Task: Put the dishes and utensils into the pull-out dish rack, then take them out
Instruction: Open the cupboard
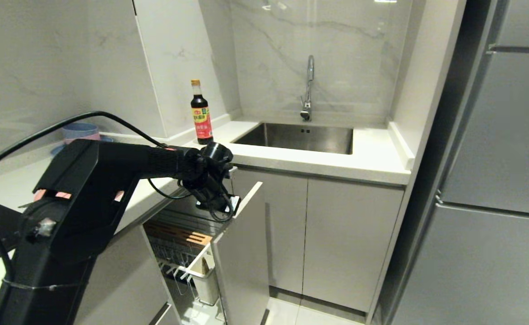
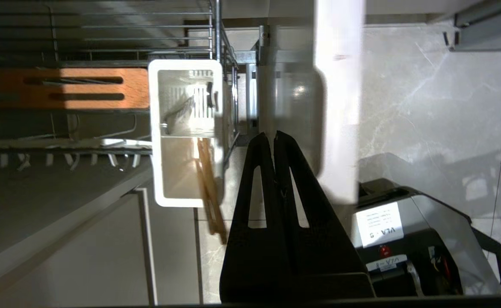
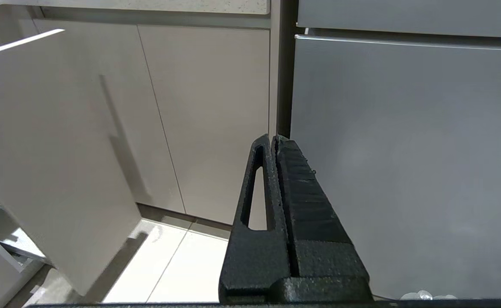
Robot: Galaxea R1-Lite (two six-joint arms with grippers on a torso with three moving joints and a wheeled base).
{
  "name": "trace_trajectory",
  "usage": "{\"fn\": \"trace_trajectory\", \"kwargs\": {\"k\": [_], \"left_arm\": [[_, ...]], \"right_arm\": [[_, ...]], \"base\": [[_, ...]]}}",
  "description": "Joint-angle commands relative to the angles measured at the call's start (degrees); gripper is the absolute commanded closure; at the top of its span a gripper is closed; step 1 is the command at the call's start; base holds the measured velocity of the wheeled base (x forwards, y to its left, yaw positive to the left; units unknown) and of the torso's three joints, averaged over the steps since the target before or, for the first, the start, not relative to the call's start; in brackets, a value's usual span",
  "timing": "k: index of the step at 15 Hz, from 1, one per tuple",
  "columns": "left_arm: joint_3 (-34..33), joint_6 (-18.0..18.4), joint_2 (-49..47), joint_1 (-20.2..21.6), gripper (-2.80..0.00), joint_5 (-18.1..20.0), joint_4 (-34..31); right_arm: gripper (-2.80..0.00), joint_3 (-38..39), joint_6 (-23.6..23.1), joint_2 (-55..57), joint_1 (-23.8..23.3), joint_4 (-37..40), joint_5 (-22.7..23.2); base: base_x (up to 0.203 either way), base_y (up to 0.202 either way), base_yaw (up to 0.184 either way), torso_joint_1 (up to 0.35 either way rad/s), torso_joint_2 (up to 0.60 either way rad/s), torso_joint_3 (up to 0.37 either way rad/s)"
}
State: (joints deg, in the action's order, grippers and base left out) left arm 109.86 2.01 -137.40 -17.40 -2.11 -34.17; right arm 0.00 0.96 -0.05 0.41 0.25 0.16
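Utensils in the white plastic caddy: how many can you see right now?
2: thin light wooden chopsticks leaning in one compartment of the white plastic caddy, and a slim silver metal spoon in the other. Others may be hidden inside.

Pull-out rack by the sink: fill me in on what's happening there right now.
The pull-out dish rack stands drawn out from under the counter. The robot's left claw is shut and empty, above the rack next to its front panel. In the white utensil caddy the chopsticks sit in one compartment and what looks like the spoon in the other. The slotted wooden board lies beside it. The right claw is shut, parked low facing the cabinet doors.
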Motion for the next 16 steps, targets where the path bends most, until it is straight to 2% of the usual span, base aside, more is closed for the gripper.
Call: {"fn": "trace_trajectory", "kwargs": {"k": [1,9,16], "left_arm": [[0.00,-0.14,0.30,-1.47,0.00,-0.17,-0.16],[1.40,-3.43,-0.83,-9.83,0.00,-0.35,0.01],[1.43,-4.28,-0.76,-13.74,0.00,-0.35,0.16]], "right_arm": [[0.00,0.00,0.00,-0.04,0.02,0.01,0.02],[0.00,0.00,0.00,-0.03,0.02,0.01,0.02],[0.00,0.00,0.00,-0.04,0.02,0.01,0.02]], "base": [[0.000,0.000,0.000,0.000,0.00,0.000],[0.000,0.000,0.000,0.000,0.00,0.000],[0.000,0.000,0.000,0.000,0.00,0.000]]}}
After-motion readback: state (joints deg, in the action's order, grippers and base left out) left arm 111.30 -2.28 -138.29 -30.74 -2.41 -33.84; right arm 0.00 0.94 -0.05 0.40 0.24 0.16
